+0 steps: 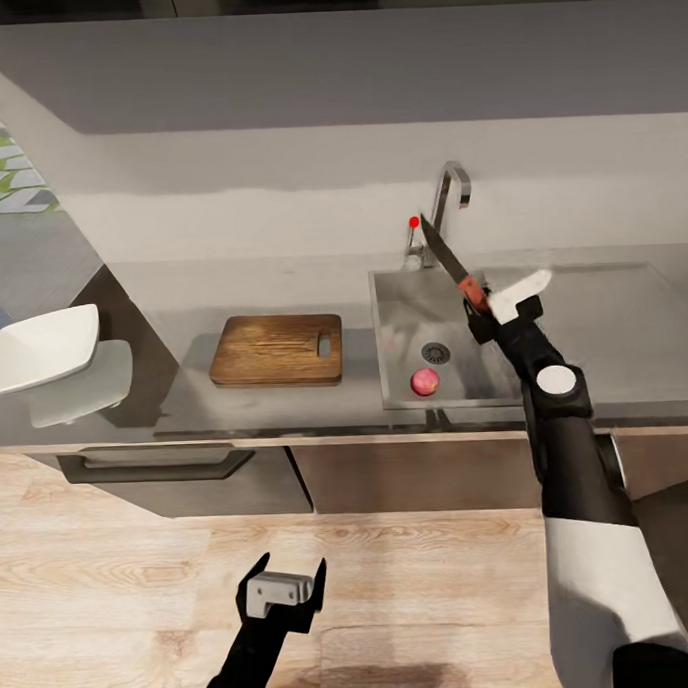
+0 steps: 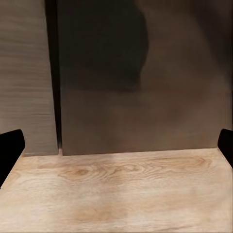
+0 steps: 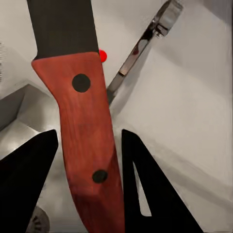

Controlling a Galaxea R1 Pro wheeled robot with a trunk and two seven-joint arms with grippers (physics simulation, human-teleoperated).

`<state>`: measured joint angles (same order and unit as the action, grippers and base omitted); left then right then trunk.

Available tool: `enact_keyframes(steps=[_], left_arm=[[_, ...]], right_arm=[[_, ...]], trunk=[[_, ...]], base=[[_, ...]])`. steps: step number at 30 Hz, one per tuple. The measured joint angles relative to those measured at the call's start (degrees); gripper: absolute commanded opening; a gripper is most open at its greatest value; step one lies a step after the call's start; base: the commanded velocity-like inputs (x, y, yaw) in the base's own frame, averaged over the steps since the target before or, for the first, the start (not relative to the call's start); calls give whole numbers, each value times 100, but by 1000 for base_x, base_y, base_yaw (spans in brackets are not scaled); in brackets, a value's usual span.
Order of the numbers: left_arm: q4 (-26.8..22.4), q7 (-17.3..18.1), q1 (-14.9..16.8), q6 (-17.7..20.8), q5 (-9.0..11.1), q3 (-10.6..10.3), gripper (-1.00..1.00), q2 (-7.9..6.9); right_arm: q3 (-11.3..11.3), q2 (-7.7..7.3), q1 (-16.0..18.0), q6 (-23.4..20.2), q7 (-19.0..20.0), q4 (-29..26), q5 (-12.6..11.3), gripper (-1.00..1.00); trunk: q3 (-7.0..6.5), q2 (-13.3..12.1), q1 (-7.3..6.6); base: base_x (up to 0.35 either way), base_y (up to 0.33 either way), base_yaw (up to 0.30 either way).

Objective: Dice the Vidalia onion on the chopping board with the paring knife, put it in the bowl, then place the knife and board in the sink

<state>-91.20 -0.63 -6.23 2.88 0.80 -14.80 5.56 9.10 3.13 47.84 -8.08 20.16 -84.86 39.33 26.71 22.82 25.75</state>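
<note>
The pinkish round onion (image 1: 425, 381) lies in the steel sink (image 1: 395, 317), near its front wall beside the drain. My right gripper (image 1: 477, 304) hangs over the basin, shut on the red handle of the paring knife (image 1: 459, 275), whose dark blade points up toward the tap (image 1: 446, 201). The right wrist view has the knife handle (image 3: 83, 131) clamped between the black fingers (image 3: 29, 165). The brown chopping board (image 1: 276, 349) rests bare on the countertop (image 1: 186, 391), left of the sink. A white bowl (image 1: 39, 347) sits at the counter's left end. My left gripper (image 1: 286, 589) is low over the floor, open and empty.
The drainboard (image 1: 613, 317) stretches right of the basin. Dark cabinets with a handle (image 1: 154, 464) run under the worktop. Wooden floor (image 2: 116, 194) and a cabinet front (image 2: 141, 87) face the left gripper (image 2: 116, 141). The red-tipped lever (image 1: 414, 222) stands behind the blade.
</note>
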Motion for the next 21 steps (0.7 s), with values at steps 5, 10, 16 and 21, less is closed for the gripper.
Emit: enact_keyframes(steps=[5, 10, 16, 21], left_arm=[[-12, 0, 0, -165, -1, -32, 100, 166], [-22, -1, 17, -149, -7, -38, 100, 443], [-27, -1, 190, 1, -8, -55, 100, 443], [-28, -4, 570, 236, -7, -71, 100, 442]], right_arm=[[95, 98, -590, 554, -107, 3, -859, -100], [107, 109, -973, 1034, -120, -6, -1670, -100], [407, 109, -1007, 1063, -121, -4, -1724, -100], [758, 108, -1010, 1034, -121, -6, -1730, -100]], trunk=[[0, 0, 0], [0, 1, 0], [0, 0, 0], [0, 0, 1]], base=[[0, 0, 0], [0, 0, 0], [0, 0, 0], [0, 0, 0]])
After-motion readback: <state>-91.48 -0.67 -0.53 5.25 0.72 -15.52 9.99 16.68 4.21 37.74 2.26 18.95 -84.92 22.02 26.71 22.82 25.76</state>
